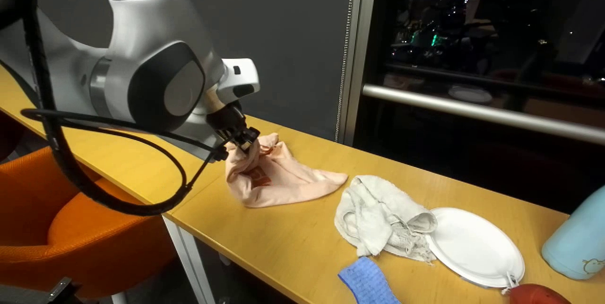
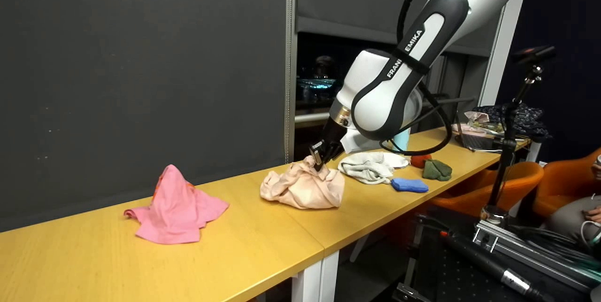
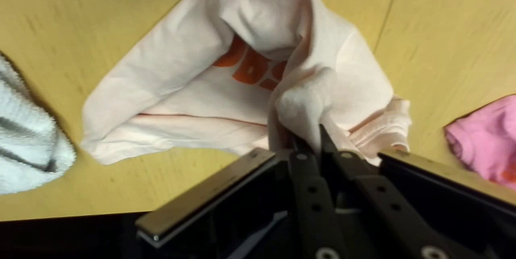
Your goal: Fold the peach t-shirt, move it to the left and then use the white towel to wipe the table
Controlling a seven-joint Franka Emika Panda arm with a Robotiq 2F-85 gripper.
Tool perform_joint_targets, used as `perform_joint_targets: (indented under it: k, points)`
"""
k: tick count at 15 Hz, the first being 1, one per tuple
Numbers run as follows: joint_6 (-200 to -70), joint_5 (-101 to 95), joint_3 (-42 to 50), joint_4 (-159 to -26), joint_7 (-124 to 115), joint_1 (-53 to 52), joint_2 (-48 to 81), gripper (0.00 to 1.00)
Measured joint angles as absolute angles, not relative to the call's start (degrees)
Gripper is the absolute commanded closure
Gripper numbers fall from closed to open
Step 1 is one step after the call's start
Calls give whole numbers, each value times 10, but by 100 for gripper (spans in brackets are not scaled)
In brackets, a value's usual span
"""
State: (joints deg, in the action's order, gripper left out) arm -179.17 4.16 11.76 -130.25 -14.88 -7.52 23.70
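The peach t-shirt (image 1: 293, 186) lies crumpled on the yellow table (image 1: 255, 233) near the back edge. It shows in an exterior view (image 2: 305, 187) and in the wrist view (image 3: 169, 65), with orange print visible inside a fold. My gripper (image 3: 310, 142) is shut on a pinched fold of the t-shirt; the fold stands up between the fingertips while the rest of the shirt rests on the table. The gripper shows in both exterior views (image 1: 246, 139) (image 2: 318, 163). The white towel (image 1: 378, 214) lies bunched beside the t-shirt, apart from the gripper, and also shows in the wrist view (image 3: 26, 138).
A pink cloth (image 2: 176, 212) lies on the other side of the t-shirt. A white plate (image 1: 477, 247) touches the towel. A blue cloth (image 1: 368, 280), a red object (image 1: 536, 295), a green cloth (image 2: 437, 170) and a light blue bottle (image 1: 579, 242) stand or lie beyond.
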Motion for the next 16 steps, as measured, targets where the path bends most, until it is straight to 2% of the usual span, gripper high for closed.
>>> perform_joint_targets:
  k: [3, 4, 5, 7, 14, 16]
  points:
    - [-1800, 41, 154, -1302, -149, -75, 251, 98]
    - [-1802, 41, 162, -1302, -149, -75, 257, 68]
    - [-1803, 41, 168, -1302, -149, -75, 265, 66]
    - [-1812, 42, 175, -1303, -149, -75, 284, 53]
    - [-1828, 44, 206, -1303, -150, -89, 303, 3]
    - [-1837, 46, 211, -1305, -152, -98, 303, 0]
